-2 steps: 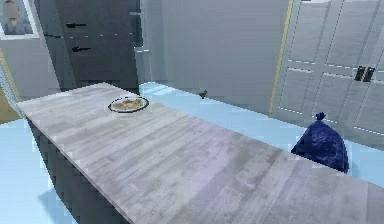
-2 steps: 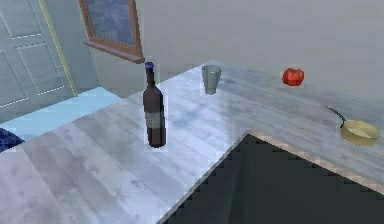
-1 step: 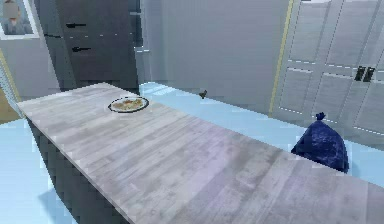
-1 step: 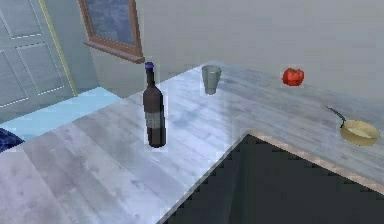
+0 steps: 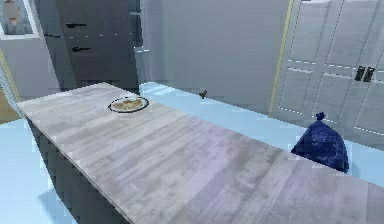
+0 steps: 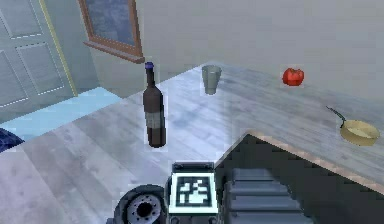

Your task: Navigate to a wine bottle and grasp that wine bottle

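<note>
**Bottle upright on bare wood, space on every side**

The dark brown glass wine bottle with a blue cap [image 6: 153, 110] stands upright on the pale grey wood-grain tabletop [image 6: 80, 170]. It is set back from the edge that drops to the pale blue floor [image 6: 70, 112], with bare wood all around it. Farther out are a grey tumbler [image 6: 211, 79], a round red fruit [image 6: 292, 76] and a yellow long-handled pan [image 6: 358, 131], each well apart from the bottle.

The dark hand [image 6: 140, 208] shows at the arm side view's bottom edge, beside a white marker square [image 6: 195, 192]. I cannot tell how its fingers are set or whether it holds anything.

Ahead, the tabletop carries a round plate of food [image 5: 128, 104]. A tied dark blue bag [image 5: 321, 145] sits on the floor near white panelled doors [image 5: 330, 60].
</note>
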Controlling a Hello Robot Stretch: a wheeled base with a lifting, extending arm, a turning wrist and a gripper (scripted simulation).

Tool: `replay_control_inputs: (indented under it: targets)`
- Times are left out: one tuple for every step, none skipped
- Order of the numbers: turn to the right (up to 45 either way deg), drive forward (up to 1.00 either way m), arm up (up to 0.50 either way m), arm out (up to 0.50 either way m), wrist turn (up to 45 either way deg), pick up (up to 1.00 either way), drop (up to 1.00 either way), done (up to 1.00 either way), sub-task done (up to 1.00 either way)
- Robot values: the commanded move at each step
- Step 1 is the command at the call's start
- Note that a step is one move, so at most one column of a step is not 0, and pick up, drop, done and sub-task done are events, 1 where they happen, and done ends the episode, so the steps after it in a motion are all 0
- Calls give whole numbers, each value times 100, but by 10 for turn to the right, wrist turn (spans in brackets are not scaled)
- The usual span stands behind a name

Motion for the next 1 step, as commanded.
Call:
replay_control_inputs:
  targets:
    - [0,0,0,26,0,0,0,0,0]
